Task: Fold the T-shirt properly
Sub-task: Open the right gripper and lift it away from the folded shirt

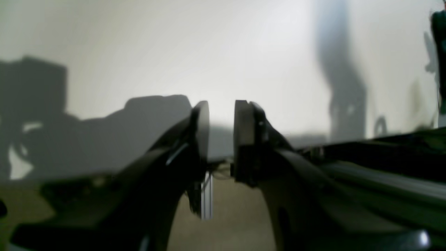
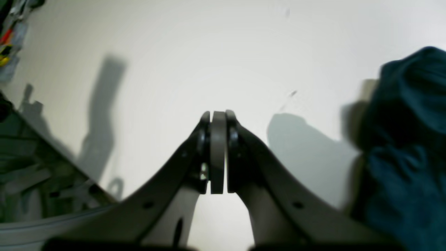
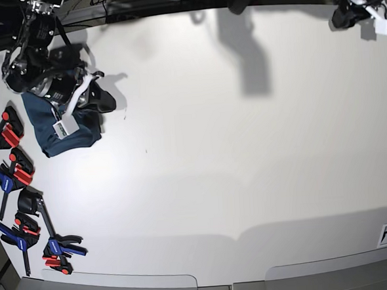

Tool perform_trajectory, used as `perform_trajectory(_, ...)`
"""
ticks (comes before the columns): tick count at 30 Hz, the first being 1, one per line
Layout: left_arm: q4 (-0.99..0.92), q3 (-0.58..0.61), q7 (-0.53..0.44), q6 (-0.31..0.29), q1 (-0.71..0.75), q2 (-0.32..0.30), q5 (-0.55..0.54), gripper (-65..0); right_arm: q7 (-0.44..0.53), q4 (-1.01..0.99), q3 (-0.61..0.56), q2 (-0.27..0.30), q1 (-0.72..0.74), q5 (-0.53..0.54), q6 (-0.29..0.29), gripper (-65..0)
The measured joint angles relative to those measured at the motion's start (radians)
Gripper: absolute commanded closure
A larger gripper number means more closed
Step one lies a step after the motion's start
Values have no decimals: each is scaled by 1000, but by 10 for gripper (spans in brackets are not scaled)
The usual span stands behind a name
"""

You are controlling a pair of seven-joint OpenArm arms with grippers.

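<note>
Right arm: moving near the far corner of the bench, right gripper high over bare white top, jaws pressed together on nothing.
Left arm: over at the opposite far corner, left gripper with jaws a bit apart, nothing between them.
T-shirt: folded navy bundle just beside the right arm.

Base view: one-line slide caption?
Folded navy T-shirt lies under the right gripper at the white table's edge; clamps alongside.
</note>
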Motion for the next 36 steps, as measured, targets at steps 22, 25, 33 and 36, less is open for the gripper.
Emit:
perform_trajectory(22,2,1,166,0,205,-2,-119,-110,-53,2,0,2,-243,225,0,0)
perform_trajectory(25,3,0,175,0,233,-3,-153,-110,-54,2,0,3,-304,247,0,0)
perform_trajectory(33,4,0,321,0,243,-3,-220,-110,-51,2,0,3,-441,258,0,0)
perform_trajectory(36,4,0,351,0,244,-2,-220,-110,-51,2,0,3,-480,261,0,0)
